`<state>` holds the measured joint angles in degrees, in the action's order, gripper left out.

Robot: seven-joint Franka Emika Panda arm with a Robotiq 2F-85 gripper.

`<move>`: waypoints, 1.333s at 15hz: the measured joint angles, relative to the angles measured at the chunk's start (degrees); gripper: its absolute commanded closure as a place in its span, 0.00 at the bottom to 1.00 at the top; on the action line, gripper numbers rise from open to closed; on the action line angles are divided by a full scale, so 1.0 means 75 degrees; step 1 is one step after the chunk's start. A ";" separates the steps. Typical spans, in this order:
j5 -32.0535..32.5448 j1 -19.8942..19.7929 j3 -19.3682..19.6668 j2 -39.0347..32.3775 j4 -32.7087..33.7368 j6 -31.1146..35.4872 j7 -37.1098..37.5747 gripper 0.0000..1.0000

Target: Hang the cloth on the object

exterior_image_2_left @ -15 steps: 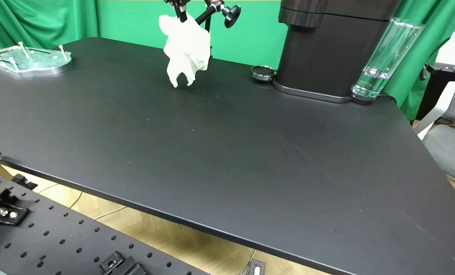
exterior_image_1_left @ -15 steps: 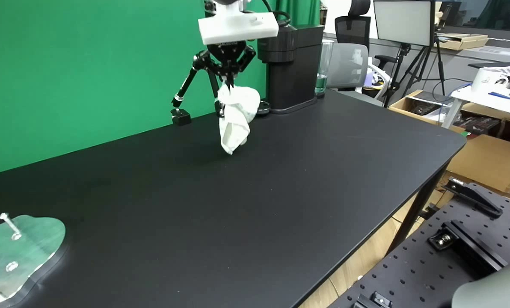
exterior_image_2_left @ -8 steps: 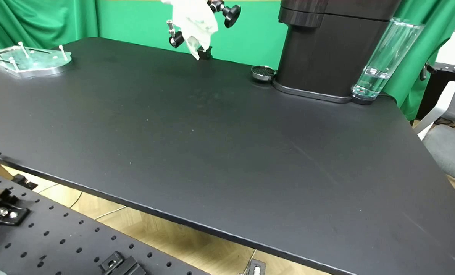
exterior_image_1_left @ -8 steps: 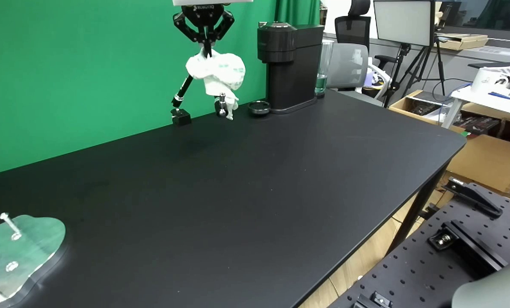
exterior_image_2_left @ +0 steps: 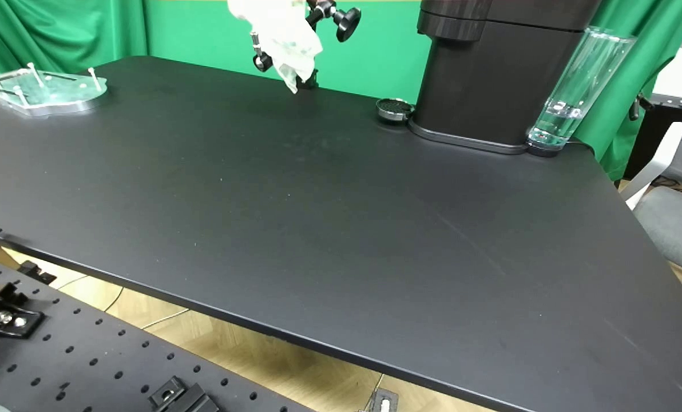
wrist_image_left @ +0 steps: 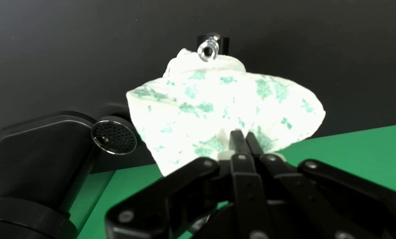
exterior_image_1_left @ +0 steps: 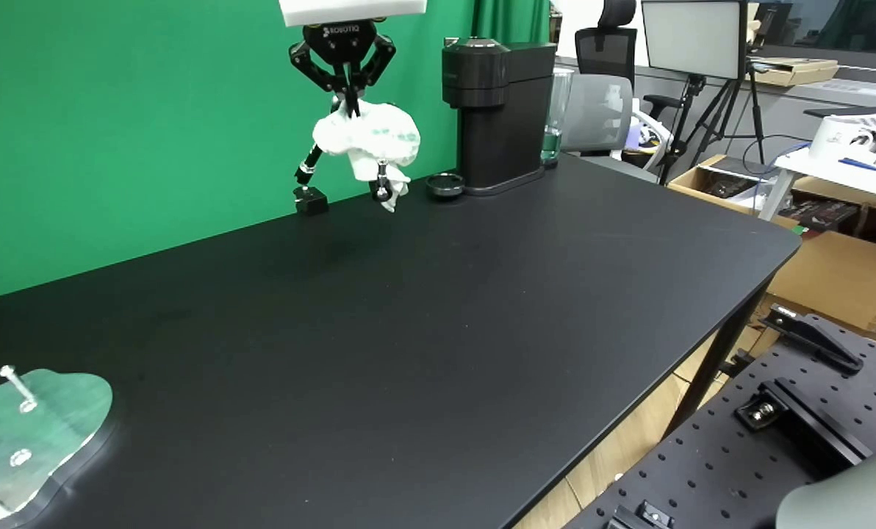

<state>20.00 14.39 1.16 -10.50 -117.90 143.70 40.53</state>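
A white cloth with green print [exterior_image_1_left: 375,136] hangs bunched from my gripper [exterior_image_1_left: 353,110], whose fingers are shut on it. A black jointed stand with a metal stud [exterior_image_1_left: 382,184] stands at the table's back edge. In that view the stud shows in front of the cloth's lower part. In an exterior view the cloth [exterior_image_2_left: 284,37] hangs right of the stud [exterior_image_2_left: 261,57] and partly covers the stand; the gripper is out of view there. In the wrist view the stud [wrist_image_left: 208,49] overlaps the far edge of the cloth [wrist_image_left: 214,96], beyond my fingertips [wrist_image_left: 244,136]. Contact cannot be told.
A black coffee machine [exterior_image_1_left: 497,117] with a water tank [exterior_image_2_left: 575,91] stands right of the stand. A round drip tray [exterior_image_1_left: 445,185] lies beside it. A clear plate with upright pegs [exterior_image_2_left: 43,88] lies at the table's other end. A green backdrop [exterior_image_1_left: 151,110] stands behind the table.
The gripper has lifted the cloth and carried it back, left in an exterior view. The cloth passed from in front of the stud to behind it there, then sank slightly.
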 measured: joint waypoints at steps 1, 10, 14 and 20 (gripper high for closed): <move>-0.0008 -0.0001 -0.0036 -0.0050 -0.0001 -0.0069 0.0000 0.99; -0.0109 0.0009 -0.0241 -0.0462 -0.0001 -0.0502 -0.0012 0.99; -0.0109 0.0027 -0.0315 -0.0566 0.0000 -0.0683 -0.0017 0.71; -0.0095 0.0028 -0.0357 -0.0573 0.0108 -0.0918 -0.0033 0.31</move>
<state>19.29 14.60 -1.52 -14.80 -117.09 136.81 40.28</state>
